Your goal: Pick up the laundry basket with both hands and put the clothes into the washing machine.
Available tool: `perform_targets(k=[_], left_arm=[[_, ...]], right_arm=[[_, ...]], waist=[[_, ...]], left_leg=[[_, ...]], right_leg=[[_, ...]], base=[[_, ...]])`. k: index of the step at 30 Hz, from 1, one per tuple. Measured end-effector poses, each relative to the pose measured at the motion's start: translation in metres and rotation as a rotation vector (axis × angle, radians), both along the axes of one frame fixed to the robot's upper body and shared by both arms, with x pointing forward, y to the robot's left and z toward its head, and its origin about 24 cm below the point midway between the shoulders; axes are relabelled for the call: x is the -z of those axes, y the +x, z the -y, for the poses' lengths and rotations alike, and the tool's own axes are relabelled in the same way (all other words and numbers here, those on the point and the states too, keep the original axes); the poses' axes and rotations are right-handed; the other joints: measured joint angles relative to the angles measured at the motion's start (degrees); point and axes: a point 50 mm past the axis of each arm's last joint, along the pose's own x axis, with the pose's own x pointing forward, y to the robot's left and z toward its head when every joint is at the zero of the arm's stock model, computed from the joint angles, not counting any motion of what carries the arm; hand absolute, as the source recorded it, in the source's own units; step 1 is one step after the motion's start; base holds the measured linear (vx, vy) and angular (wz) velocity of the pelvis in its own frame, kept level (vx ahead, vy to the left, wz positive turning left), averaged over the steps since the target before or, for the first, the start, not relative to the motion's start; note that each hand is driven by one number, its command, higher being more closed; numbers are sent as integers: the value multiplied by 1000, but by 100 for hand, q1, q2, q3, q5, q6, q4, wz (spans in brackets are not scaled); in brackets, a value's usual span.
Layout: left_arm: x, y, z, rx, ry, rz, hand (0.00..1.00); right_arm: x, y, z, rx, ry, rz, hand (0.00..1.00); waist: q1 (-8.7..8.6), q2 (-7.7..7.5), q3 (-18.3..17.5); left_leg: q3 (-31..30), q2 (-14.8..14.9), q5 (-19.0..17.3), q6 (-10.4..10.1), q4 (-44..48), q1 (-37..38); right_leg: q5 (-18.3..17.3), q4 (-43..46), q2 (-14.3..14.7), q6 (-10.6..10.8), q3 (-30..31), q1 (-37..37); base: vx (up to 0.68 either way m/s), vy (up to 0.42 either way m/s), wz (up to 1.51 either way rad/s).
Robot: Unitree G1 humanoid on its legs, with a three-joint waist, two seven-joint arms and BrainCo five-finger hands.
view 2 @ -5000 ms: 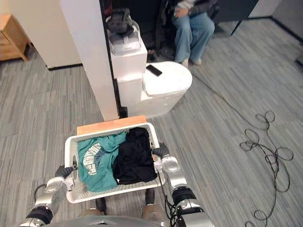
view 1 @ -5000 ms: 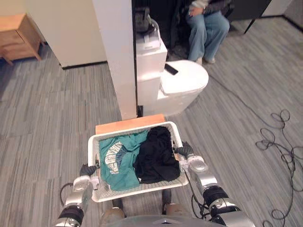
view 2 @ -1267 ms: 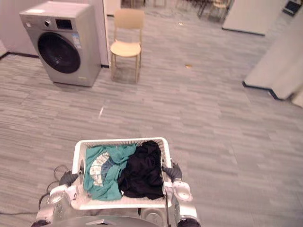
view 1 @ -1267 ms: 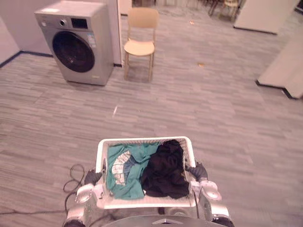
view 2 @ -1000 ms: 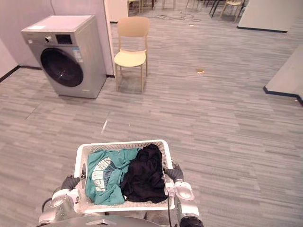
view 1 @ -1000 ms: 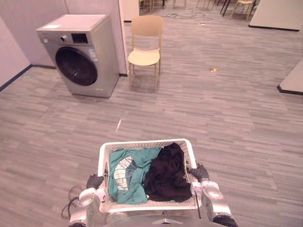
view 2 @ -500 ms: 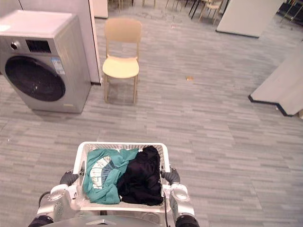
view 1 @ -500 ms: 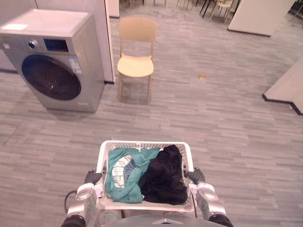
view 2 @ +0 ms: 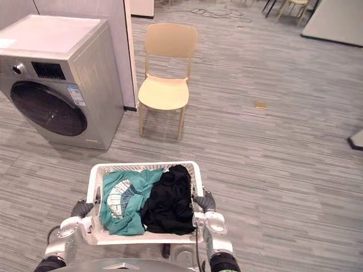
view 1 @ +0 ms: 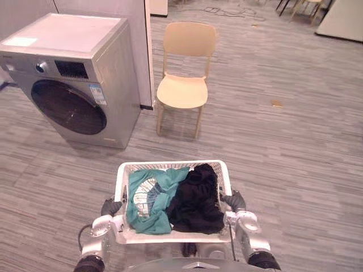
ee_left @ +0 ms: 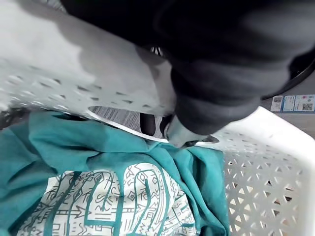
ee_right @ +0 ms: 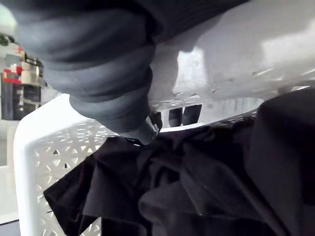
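laundry basket [view 1: 159,166]: one, white plastic, rectangular with rounded corners, lattice-cut walls and a smooth solid rim. it is held up off the floor between the two hands, right in front of the robot. two garments lie inside, both soft and crumpled. one teal shirt [view 1: 148,198] with a white patterned print lies on the robot's left half. one black garment [view 1: 195,199], plain and heaped higher, lies on the right half, touching the teal one along the middle.

washing machine [view 1: 74,85]: one, boxy, silver-grey metal sides, pale flat top, round dark glass door shut, one knob and one dark panel on the front. it stands ahead and to the left of the basket, well apart from it. chair [view 1: 182,85]: one, pale beige, smooth curved seat and back, thin legs, just beside the machine on its right. floor [view 1: 295,158] is grey striped plank. one small tan scrap [view 1: 277,103] lies on it to the right of the chair.

left hand [view 1: 109,207] sits at the basket's left side, right hand [view 1: 235,200] at its right side. each dark ribbed cover lies over the rim. in each wrist view a silver digit hooks over the rim at the handle slot, so both hands are clamped on the basket.
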Motion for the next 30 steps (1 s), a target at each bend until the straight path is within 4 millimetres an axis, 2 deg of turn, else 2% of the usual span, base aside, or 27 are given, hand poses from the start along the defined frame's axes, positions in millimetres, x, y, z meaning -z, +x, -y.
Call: perform_targets(k=[1,2,3,4,6,7,8,9,10,11,12,13,14,15,16,17,18,19,20,22,24,25,26,27,28,29,30], left_arm=[[-6,9,-1,24,18,40,100],[-7,11,-3,29,27,42,100],[-8,13,-7,30,37,44,100],[-11,16,-9,28,39,59,100],[-11,18,-7,31,31,62,100],[-10,17,-5,31,25,59,100],[-10,21,1,38,4,63,100],[-10,20,3,40,0,59,100],[-9,21,3,47,6,55,100],[-9,20,0,50,18,48,100],[-7,17,-8,59,45,21,100],[-7,20,-7,79,52,10,100],[-7,20,-6,92,56,4,100],[-6,19,-5,105,62,-2,100],[-5,16,-5,105,61,-10,100],[-6,17,-6,100,63,-5,100],[-11,22,-7,102,71,24,100],[-16,27,-9,105,81,51,100],[-18,28,-11,105,87,59,100],[-21,29,-15,98,98,69,100],[-21,29,-16,85,92,71,100],[-21,29,-17,81,90,71,100],[-21,29,-17,83,94,69,100],[-20,28,-17,82,94,68,100],[-19,27,-12,77,75,69,100],[-20,27,-3,72,47,85,100],[-22,28,-1,71,39,100,100]], right_arm=[[1,-1,-3,4,16,-5,100],[1,1,-4,7,27,2,100],[-2,6,-6,5,32,18,100],[-5,9,-6,8,29,33,100],[-7,12,-5,10,20,45,100],[-7,12,-1,8,7,45,100],[-6,11,7,17,-8,31,100],[-3,9,8,23,-10,18,100],[0,7,11,35,-8,1,100],[2,5,7,38,4,-8,100],[7,2,0,53,35,-28,100],[11,-4,2,66,38,-46,100],[13,-7,2,74,40,-57,100],[16,-12,3,79,44,-80,100],[14,-10,2,72,47,-64,100],[13,-9,1,64,47,-60,100],[13,-8,-1,59,47,-57,100],[12,-7,-2,57,52,-52,100],[12,-6,-4,56,58,-48,100],[4,4,-11,47,72,-7,100],[3,5,-11,47,71,-1,100],[3,5,-11,46,71,-4,100],[4,2,-12,47,72,-9,100],[4,2,-10,50,69,-6,100],[-2,5,-5,48,49,18,100],[-11,10,3,29,9,51,100],[-14,12,5,24,-1,64,100]], waist=[[45,-119,119],[44,-167,148],[36,-299,200],[55,-328,174],[58,-384,128],[55,-384,91],[53,-230,-1],[61,-196,-23],[106,-228,-60],[118,-337,-116],[28,-630,-218],[-38,-702,-212],[-31,-735,-198],[-38,-735,-192],[-49,-694,-165],[-46,-688,-158],[-40,-685,-143],[-20,-623,-87],[-10,-653,-78],[11,-672,-32],[9,-683,3],[24,-765,-3],[10,-852,39],[12,-857,59],[17,-712,116],[40,-434,174],[59,-378,210]], left_leg=[[23,-13,-356,132,647,-431],[102,-31,-469,161,651,-554],[255,-53,-689,198,311,-780],[313,-85,-936,201,-521,-1020],[256,-287,-1023,98,-2426,-1153],[67,-434,-901,37,-3710,-1170],[-374,-530,-430,-184,-5482,-1079],[-496,-526,-247,-273,-5790,-1081],[-470,-563,482,-246,-5621,-1040],[-406,-643,695,-170,-5494,-1032],[-184,-873,384,1,-5302,-962],[-57,-1010,170,152,-5131,-821],[23,-1076,75,223,-5099,-683],[113,-1165,-111,358,-5072,-391],[146,-1197,-242,461,-5043,-136],[136,-1208,-272,507,-5053,-25],[54,-1227,-331,566,-5160,218],[8,-1240,-387,557,-5360,451],[4,-1256,-391,556,-5479,558],[-16,-1253,-478,528,-5752,795],[-47,-1231,-539,477,-5753,824],[-64,-1238,-623,374,-5737,813],[-161,-1292,-821,250,-5637,760],[-193,-1283,-941,200,-5502,735],[-249,-1141,-1101,135,-5284,672],[-319,-880,-1318,9,-4837,443],[-321,-833,-1333,-8,-4606,313]], right_leg=[[-214,-51,21,-27,181,419],[-260,-134,15,0,272,604],[-294,-362,4,47,479,931],[-311,-625,-11,89,680,1161],[-351,-848,-125,201,882,1341],[-404,-969,-187,289,1024,1431],[-490,-1087,-188,508,1273,1555],[-569,-1091,-185,632,1374,1584],[-822,-928,-285,806,1620,1672],[-973,-726,-393,893,1770,1614],[-1091,-79,-671,1010,1889,1341],[-956,869,-815,1052,1895,1009],[-795,1402,-889,1095,1914,834],[-238,2477,-990,1271,1905,461],[-113,3346,-976,1381,1860,130],[-145,3649,-955,1355,1796,7],[-279,4006,-934,1202,1504,-211],[-421,4008,-1014,1008,1117,-383],[-479,3911,-1083,920,946,-449],[-700,2820,-1178,864,514,-723],[-652,1601,-1151,888,371,-698],[-374,474,-1103,906,377,-571],[319,-203,-1122,886,401,-400],[550,-219,-1118,799,400,-378],[431,-170,-1011,742,323,-352],[344,-246,-787,657,176,-314],[298,-259,-740,639,133,-317]], base=[[753,-109,-54],[729,-105,-58],[572,-46,-76],[660,12,-94],[475,80,-73],[531,190,-84],[523,226,-88],[642,336,-113],[445,283,-95],[562,334,-102],[550,312,-60],[531,304,-36],[597,377,-17],[465,304,-15],[434,276,-9],[270,160,17],[364,158,35],[293,115,38],[319,50,25],[266,-35,13],[172,-90,11],[165,-163,25],[204,-215,31],[126,-181,30],[192,-212,16],[195,-184,12],[241,-187,23]])
